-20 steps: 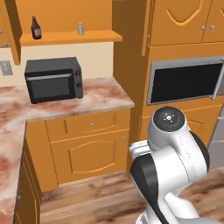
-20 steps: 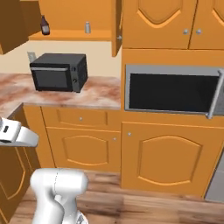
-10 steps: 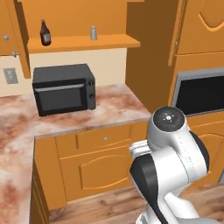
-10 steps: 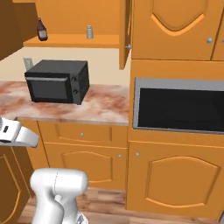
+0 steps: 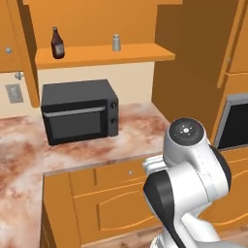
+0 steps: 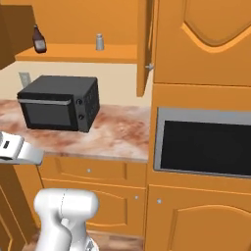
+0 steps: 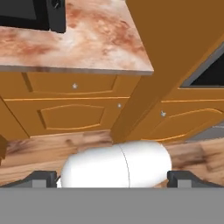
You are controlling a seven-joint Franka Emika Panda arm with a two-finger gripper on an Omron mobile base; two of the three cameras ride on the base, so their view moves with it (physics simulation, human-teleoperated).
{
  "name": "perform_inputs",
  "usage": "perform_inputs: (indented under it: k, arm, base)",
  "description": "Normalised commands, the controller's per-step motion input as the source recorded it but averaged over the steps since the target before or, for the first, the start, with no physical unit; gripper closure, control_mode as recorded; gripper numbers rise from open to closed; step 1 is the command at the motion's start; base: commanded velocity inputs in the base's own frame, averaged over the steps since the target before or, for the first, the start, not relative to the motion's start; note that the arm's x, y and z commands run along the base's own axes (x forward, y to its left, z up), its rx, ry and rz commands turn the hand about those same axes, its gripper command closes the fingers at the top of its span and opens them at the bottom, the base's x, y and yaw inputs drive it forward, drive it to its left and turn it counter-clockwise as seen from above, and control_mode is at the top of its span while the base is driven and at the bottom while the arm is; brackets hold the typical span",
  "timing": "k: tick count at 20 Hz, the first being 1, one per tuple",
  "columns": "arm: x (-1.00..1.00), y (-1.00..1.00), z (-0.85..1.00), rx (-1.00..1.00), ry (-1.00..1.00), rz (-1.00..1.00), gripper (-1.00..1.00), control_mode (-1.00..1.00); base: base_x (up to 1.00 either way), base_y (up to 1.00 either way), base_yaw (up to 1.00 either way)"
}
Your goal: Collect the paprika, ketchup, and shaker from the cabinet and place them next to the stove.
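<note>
The ketchup (image 5: pixel 57 43) (image 6: pixel 39 39) stands at the left of the open cabinet's shelf (image 5: pixel 106 54) (image 6: pixel 78 52), high above the counter. The shaker (image 5: pixel 116 42) (image 6: pixel 99 42) stands further right on the same shelf. The paprika and the stove are out of view. In the hand view my gripper (image 7: pixel 113 180) is open, its two dark fingertips (image 7: pixel 43 178) far apart with nothing between them. It hangs low, in front of the base cabinets and well below the shelf, looking at the counter edge and the wooden floor.
A black microwave (image 5: pixel 80 112) (image 6: pixel 58 103) sits on the marbled counter (image 5: pixel 140 133) (image 6: pixel 122 135) under the shelf. The cabinet's open door (image 6: pixel 144 49) juts out at the shelf's right end. A built-in oven (image 6: pixel 203 143) fills the tall unit on the right.
The whole scene has grown and shifted in both base views, so the base has driven closer to the counter. The gripper has stayed open.
</note>
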Motion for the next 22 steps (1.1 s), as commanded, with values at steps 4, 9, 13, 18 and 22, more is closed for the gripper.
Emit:
perform_inputs:
  k: [4, 9, 13, 18, 22]
  arm:
    - [0.0, 0.0, 0.0, 0.0, 0.0, 0.0, -1.0, 1.0]
    - [0.0, 0.0, 0.0, 0.0, 0.0, 0.0, -1.0, 1.0]
    - [0.0, 0.0, 0.0, 0.0, 0.0, 0.0, -1.0, 1.0]
    - [0.0, 0.0, 0.0, 0.0, 0.0, 0.0, -1.0, 1.0]
    - [0.12, 0.0, 0.02, 0.01, -0.23, 0.18, -1.0, -1.0]
  base:
    - [0.68, 0.11, 0.1]
    - [0.72, 0.1, 0.14]
    - [0.68, 0.08, 0.15]
    - [0.51, 0.04, 0.14]
    - [0.0, 0.0, 0.0]
